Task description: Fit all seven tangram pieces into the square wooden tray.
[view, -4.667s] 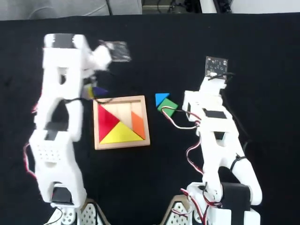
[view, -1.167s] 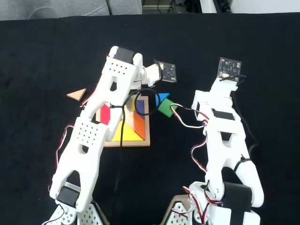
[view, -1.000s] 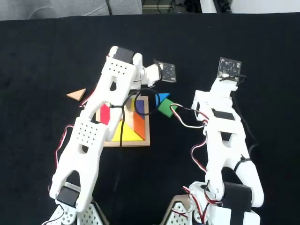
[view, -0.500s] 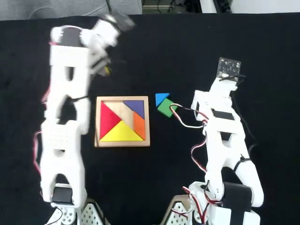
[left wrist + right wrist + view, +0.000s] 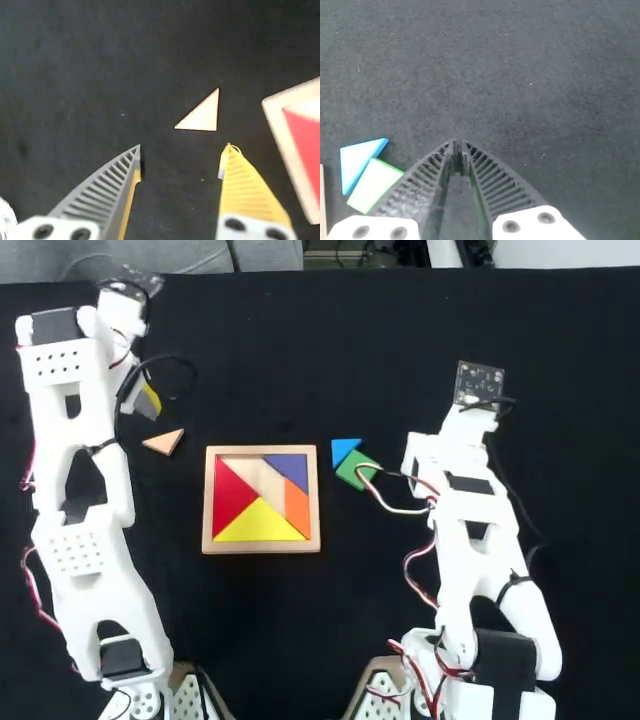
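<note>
Tan tangram triangle (image 5: 202, 114) lies beyond the left jaws, spread wide; right jaws closed, empty.

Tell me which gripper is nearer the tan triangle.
Left. The left gripper hangs open just short of the triangle; the right gripper sits shut across the tray, past the green piece.

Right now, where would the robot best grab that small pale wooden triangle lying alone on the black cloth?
Probably from straight above, across its thin edges: the small pale wooden triangle lies flat, so only its sides offer grip. The open left gripper sits just short of it; one finger on the long edge, one on the opposite corner seems workable.
</note>
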Controlling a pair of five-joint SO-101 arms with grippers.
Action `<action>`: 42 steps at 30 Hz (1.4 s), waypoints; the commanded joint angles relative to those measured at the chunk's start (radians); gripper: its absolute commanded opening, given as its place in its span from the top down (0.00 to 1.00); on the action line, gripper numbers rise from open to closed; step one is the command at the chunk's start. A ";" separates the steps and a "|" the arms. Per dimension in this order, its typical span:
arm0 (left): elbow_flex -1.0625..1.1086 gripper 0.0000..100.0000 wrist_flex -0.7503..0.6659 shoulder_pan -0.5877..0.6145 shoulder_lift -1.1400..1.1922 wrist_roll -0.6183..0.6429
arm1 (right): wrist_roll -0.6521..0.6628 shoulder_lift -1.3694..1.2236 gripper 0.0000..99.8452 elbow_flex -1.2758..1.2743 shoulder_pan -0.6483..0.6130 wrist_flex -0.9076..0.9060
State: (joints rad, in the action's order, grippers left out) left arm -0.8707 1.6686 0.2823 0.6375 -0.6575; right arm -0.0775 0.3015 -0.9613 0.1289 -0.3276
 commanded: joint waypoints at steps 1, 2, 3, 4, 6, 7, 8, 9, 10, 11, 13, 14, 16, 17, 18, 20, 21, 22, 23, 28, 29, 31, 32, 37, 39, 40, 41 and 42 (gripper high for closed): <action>-0.005 0.75 -0.032 -0.019 0.021 -0.158 | -0.003 0.044 0.99 0.012 -0.012 0.021; -0.004 0.75 -0.035 -0.019 0.034 -0.206 | -0.003 0.044 0.99 0.013 -0.012 0.021; 0.004 0.75 -0.048 -0.019 0.052 -0.267 | -0.003 0.044 0.99 0.013 -0.012 0.023; 0.004 0.75 -0.058 -0.021 0.077 -0.328 | -0.003 0.044 0.99 0.015 -0.012 0.023; -0.005 0.75 -0.066 -0.025 0.127 -0.430 | -0.003 0.044 0.99 0.008 -0.012 0.043; -0.005 0.75 -0.069 -0.028 0.147 -0.468 | -0.003 0.044 0.99 0.008 -0.012 0.051; -0.005 0.75 -0.069 -0.042 0.166 -0.503 | -0.003 0.044 0.99 0.007 -0.012 0.051; -0.005 0.75 -0.069 -0.054 0.184 -0.535 | -0.003 0.044 0.99 0.007 -0.012 0.051; -0.005 0.75 -0.064 -0.070 0.199 -0.563 | -0.003 0.044 0.99 0.007 -0.012 0.051; -0.005 0.75 -0.061 -0.081 0.210 -0.589 | -0.003 0.044 0.99 0.007 -0.012 0.052; -0.005 0.75 -0.068 -0.101 0.235 -0.638 | -0.003 0.044 0.99 0.007 -0.012 0.054; -0.005 0.75 -0.068 -0.107 0.241 -0.658 | -0.003 0.044 0.99 0.007 -0.012 0.054; -0.005 0.75 -0.069 -0.111 0.252 -0.687 | -0.003 0.044 0.99 0.007 -0.012 0.054; -0.005 0.75 -0.069 -0.116 0.256 -0.695 | -0.003 0.044 0.99 0.007 -0.012 0.054; -0.005 0.75 -0.071 -0.116 0.259 -0.701 | -0.003 0.044 0.99 0.007 -0.012 0.054; -0.005 0.75 -0.100 -0.111 0.261 -0.694 | -0.003 0.044 0.99 0.007 -0.012 0.054; -0.005 0.75 -0.117 -0.105 0.261 -0.692 | -0.003 0.044 0.99 0.007 -0.012 0.054; -0.005 0.75 -0.126 -0.099 0.261 -0.692 | -0.003 0.044 0.99 0.007 -0.012 0.054; -0.005 0.75 -0.132 -0.093 0.261 -0.692 | -0.003 0.044 0.99 0.007 -0.012 0.054; -0.001 0.75 -0.132 -0.076 0.261 -0.700 | -0.003 0.044 0.99 0.007 -0.014 0.052; 0.001 0.75 -0.132 -0.076 0.261 -0.700 | -0.003 0.044 0.99 0.007 -0.014 0.052; 0.002 0.75 -0.132 -0.073 0.262 -0.700 | -0.003 0.044 0.99 0.007 -0.014 0.051; 0.002 0.75 -0.133 -0.073 0.262 -0.700 | -0.003 0.044 0.99 0.007 -0.014 0.051; -0.001 0.75 -0.163 -0.074 0.287 -0.692 | -0.003 0.044 0.99 0.007 -0.014 0.049; -0.005 0.75 -0.166 -0.077 0.310 -0.692 | -0.003 0.044 0.99 0.007 -0.014 0.049; -0.005 0.75 -0.166 -0.077 0.319 -0.692 | -0.003 0.044 0.99 0.007 -0.014 0.049; -0.005 0.75 -0.166 -0.076 0.327 -0.692 | -0.003 0.044 0.99 0.007 -0.014 0.049; -0.005 0.75 -0.166 -0.074 0.331 -0.692 | -0.003 0.042 0.99 0.004 -0.014 0.052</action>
State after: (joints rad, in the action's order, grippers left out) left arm -0.8600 1.5136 0.1979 0.9659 -1.3433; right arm -0.0775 0.3015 -0.9613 0.1289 -0.2954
